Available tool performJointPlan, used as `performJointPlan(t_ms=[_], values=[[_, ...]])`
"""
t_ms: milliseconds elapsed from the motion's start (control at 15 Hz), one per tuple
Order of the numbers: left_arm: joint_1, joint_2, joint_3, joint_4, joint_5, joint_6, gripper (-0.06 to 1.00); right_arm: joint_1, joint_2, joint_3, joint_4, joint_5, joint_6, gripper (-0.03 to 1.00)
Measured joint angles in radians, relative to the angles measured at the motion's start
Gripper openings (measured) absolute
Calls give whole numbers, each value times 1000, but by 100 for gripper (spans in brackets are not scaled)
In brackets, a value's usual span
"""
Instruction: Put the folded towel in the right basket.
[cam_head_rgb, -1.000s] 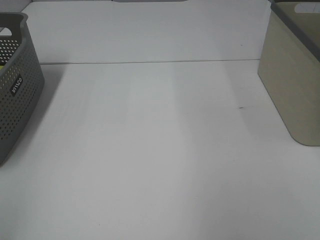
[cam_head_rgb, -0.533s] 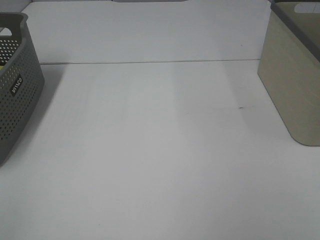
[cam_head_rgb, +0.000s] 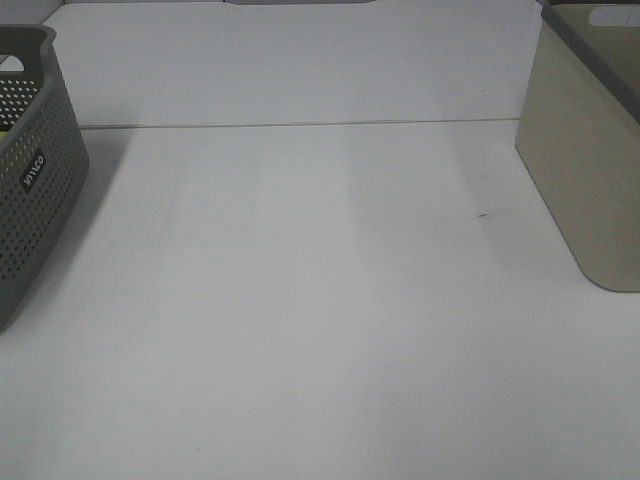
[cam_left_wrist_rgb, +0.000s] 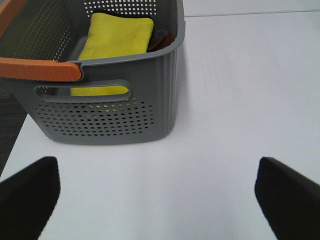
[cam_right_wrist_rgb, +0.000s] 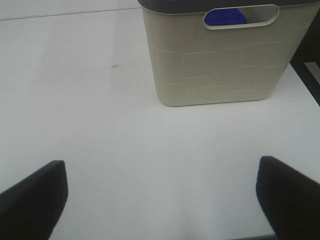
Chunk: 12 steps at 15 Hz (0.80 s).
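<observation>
Both the left gripper (cam_left_wrist_rgb: 157, 195) and the right gripper (cam_right_wrist_rgb: 160, 197) hang spread wide and empty over the table (cam_head_rgb: 320, 330). Nothing is picked yet. The yellow folded towel (cam_left_wrist_rgb: 117, 37) lies in the grey basket (cam_head_rgb: 40, 190) at 9 o'clock; the left gripper likely must reach in, then cross to the beige basket (cam_head_rgb: 585, 170) at 3 o'clock
</observation>
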Motion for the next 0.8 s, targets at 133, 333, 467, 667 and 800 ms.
performJointPlan(t_ms=[133,333,467,667,800], values=[[0,0,0,0,0,0,99,0,0,0,0,0,0,97],[0,0,0,0,0,0,99,0,0,0,0,0,0,97],[0,0,0,0,0,0,99,0,0,0,0,0,0,97],[0,0,0,0,0,0,99,0,0,0,0,0,0,97],[0,0,0,0,0,0,99,0,0,0,0,0,0,97]])
